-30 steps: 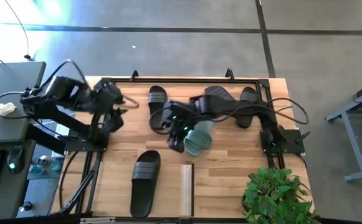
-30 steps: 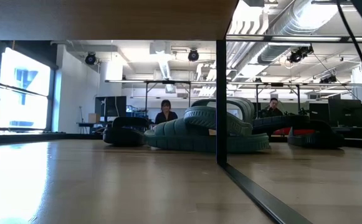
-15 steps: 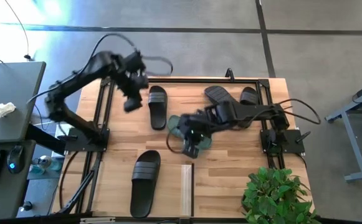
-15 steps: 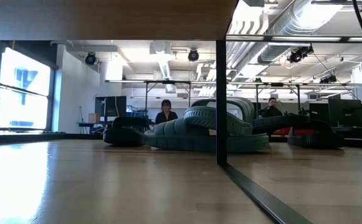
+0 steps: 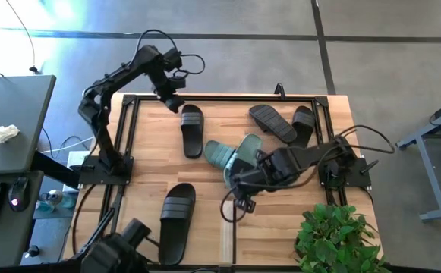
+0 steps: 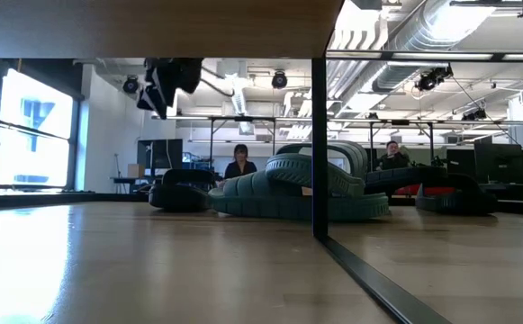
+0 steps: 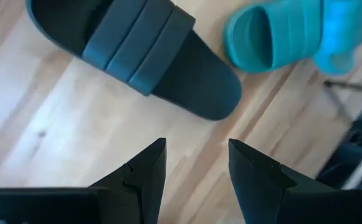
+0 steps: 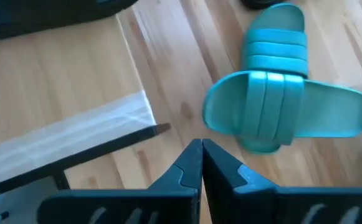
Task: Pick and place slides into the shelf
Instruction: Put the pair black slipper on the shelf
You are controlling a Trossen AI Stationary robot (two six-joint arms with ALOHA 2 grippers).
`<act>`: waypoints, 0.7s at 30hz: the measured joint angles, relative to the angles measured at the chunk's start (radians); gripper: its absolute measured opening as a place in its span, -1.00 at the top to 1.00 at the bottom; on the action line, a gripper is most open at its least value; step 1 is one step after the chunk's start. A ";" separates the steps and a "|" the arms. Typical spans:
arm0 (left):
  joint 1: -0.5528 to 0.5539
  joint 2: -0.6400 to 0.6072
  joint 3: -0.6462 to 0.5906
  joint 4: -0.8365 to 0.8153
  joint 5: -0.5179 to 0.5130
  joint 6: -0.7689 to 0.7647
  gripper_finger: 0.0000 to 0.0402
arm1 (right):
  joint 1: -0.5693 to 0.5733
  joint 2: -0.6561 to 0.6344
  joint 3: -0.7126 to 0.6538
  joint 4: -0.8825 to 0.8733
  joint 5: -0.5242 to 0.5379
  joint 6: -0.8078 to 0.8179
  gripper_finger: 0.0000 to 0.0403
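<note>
Taking the table's far edge as twelve o'clock, the low light-wood shelf with the pale centre strip sits nearest me at six. One black rubber slide with a wide strap lies on its top board at about seven; I count that one placed. My right gripper hovers just beyond the shelf edge, fingers pressed together on nothing. At its twelve lies the sage-green pair, one leaning across the other, unplaced. At eleven my left gripper hangs half-spread and empty over another black slide. Two more black slides wait at one; five left, I judge
</note>
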 joint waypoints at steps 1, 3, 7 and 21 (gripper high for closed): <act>0.021 0.007 0.000 -0.010 0.038 -0.015 0.22 | 0.005 0.000 0.000 -0.003 0.000 0.010 1.00; 0.069 0.019 0.000 -0.013 0.139 -0.032 0.22 | 0.013 0.000 0.000 -0.001 0.000 0.013 1.00; 0.137 0.018 0.000 0.019 0.340 -0.036 0.22 | 0.029 0.000 0.000 -0.001 0.000 0.035 1.00; -0.023 0.019 0.001 -0.014 -0.151 0.003 0.22 | 0.033 0.000 0.000 -0.001 0.011 -0.041 1.00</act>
